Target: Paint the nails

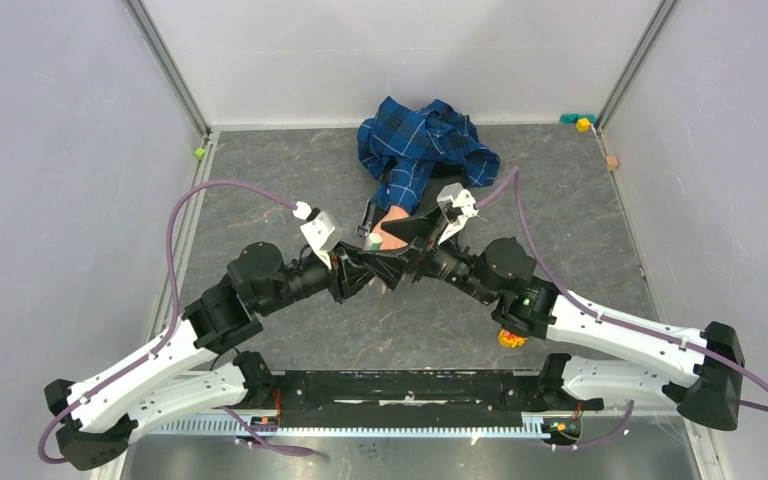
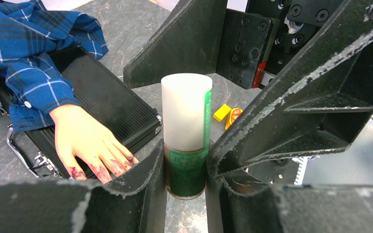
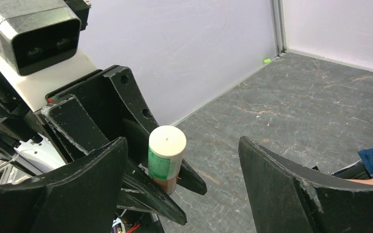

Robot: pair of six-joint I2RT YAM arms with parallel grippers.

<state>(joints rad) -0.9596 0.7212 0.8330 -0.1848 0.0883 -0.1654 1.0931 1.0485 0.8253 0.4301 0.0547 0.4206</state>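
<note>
A pale mannequin hand (image 2: 82,136) in a blue plaid sleeve (image 2: 29,82) lies on a ribbed black case (image 2: 102,97). Its nails (image 2: 104,170) and fingertips are smeared pink-red. The hand also shows in the top view (image 1: 394,215). My left gripper (image 2: 185,165) is shut on a small bottle (image 2: 186,126) with a white cap and green label, held upright beside the fingertips. My right gripper (image 3: 182,145) is open, its jaws wide on either side of the bottle's cap (image 3: 166,141) without touching it. In the top view both grippers meet over the hand, left (image 1: 370,262) and right (image 1: 415,238).
A small yellow block (image 2: 222,112) and an orange object (image 2: 233,116) lie on the grey table behind the bottle. Small coloured blocks (image 1: 583,124) sit in the back right corner, and a green one (image 1: 200,152) at the left wall. White walls enclose the table.
</note>
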